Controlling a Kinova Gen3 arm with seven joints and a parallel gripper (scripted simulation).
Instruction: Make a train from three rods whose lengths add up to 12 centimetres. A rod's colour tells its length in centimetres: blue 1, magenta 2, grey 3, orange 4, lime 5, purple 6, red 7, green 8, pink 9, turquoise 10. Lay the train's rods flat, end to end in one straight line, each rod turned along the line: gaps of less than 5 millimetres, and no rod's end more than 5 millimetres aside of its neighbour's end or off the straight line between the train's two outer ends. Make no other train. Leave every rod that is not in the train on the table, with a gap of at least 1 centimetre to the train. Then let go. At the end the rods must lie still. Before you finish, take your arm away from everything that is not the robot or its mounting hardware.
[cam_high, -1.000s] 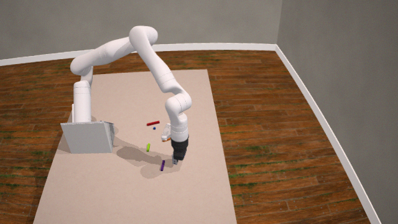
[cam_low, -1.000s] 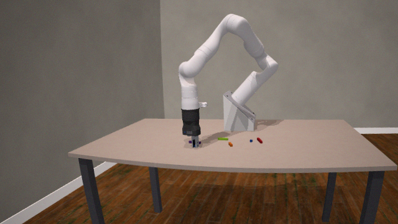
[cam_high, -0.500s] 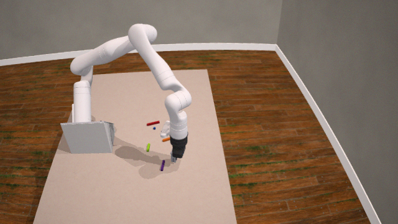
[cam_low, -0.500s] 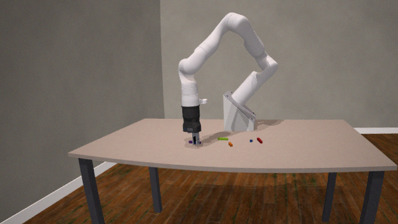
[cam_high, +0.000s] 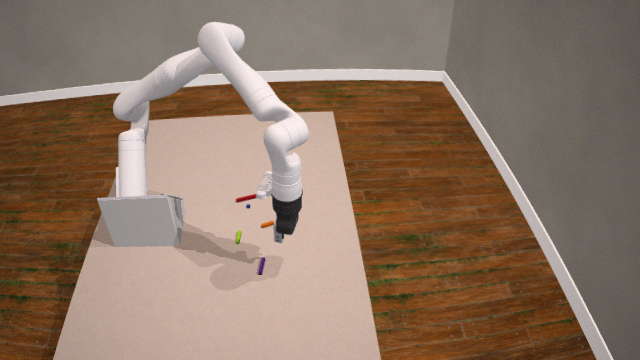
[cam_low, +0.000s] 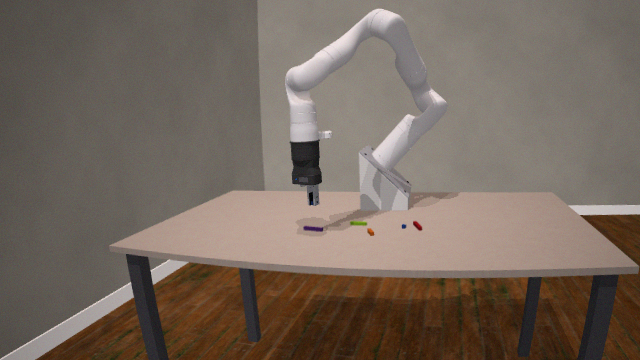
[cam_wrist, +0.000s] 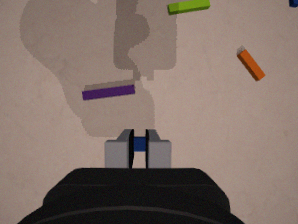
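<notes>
And there's the gripper (cam_high: 279, 236) (cam_low: 313, 200) (cam_wrist: 139, 143), up above the table (cam_high: 200, 310) (cam_low: 210, 250) (cam_wrist: 240, 145), pinching a blue rod (cam_wrist: 140, 144)! In the wrist view the purple rod (cam_high: 261, 266) (cam_low: 313, 229) (cam_wrist: 108, 92) lies left of centre, lime (cam_high: 238, 237) (cam_low: 358, 223) (cam_wrist: 189, 6) up top, orange (cam_high: 267, 224) (cam_low: 370, 232) (cam_wrist: 251, 65) upper right. Red (cam_high: 246, 198) (cam_low: 417, 225) sits mid-frame from above, another blue rod (cam_high: 248, 206) (cam_low: 404, 226) (cam_wrist: 294, 3) just beside it.

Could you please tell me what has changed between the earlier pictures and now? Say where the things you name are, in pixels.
The gripper (cam_high: 281, 237) (cam_low: 313, 204) (cam_wrist: 139, 143) has risen from near the table top to well above it, carrying a blue rod (cam_wrist: 139, 144) between its fingers. The purple (cam_high: 261, 266) (cam_low: 313, 228) (cam_wrist: 108, 92), lime, orange and red rods and the other blue rod stayed where they were.
</notes>
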